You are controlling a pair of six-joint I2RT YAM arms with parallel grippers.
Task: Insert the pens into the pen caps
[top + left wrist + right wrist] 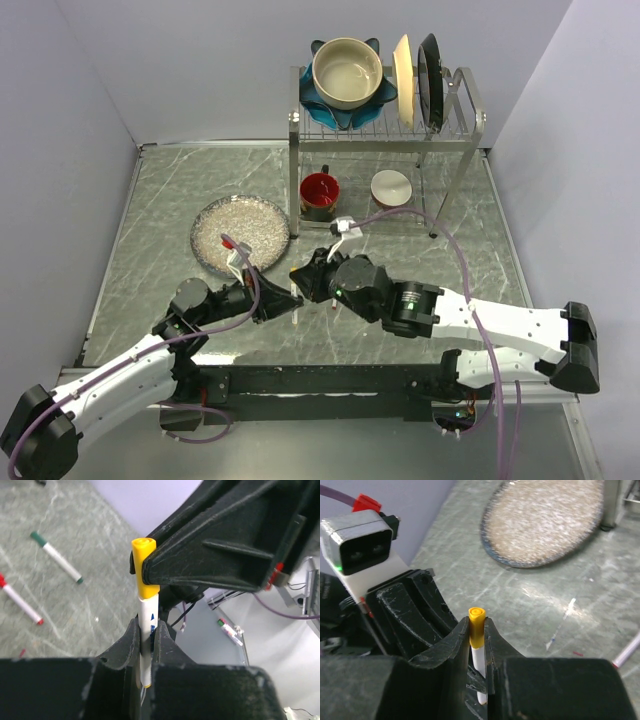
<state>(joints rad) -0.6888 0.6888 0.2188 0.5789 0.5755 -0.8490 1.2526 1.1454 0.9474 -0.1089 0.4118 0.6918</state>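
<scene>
A white-barrelled pen (148,625) with a yellow end stands between the fingers of my left gripper (147,626), which is shut on its barrel. A yellow pen cap (144,565) sits over the pen's upper end. My right gripper (477,624) is shut on this yellow cap (476,628), with the white barrel (479,664) running down between its fingers. In the top view the left gripper (283,297) and right gripper (301,279) meet tip to tip at mid-table. A green pen (56,557) and a red pen (20,600) lie on the table beyond, each with coloured ends.
A speckled plate (240,235) lies just behind the grippers, also seen as the plate (545,520) in the right wrist view. A dish rack (470,130) at the back holds a bowl and upright plates, with a red cup (320,192) and a white bowl (390,186) beneath.
</scene>
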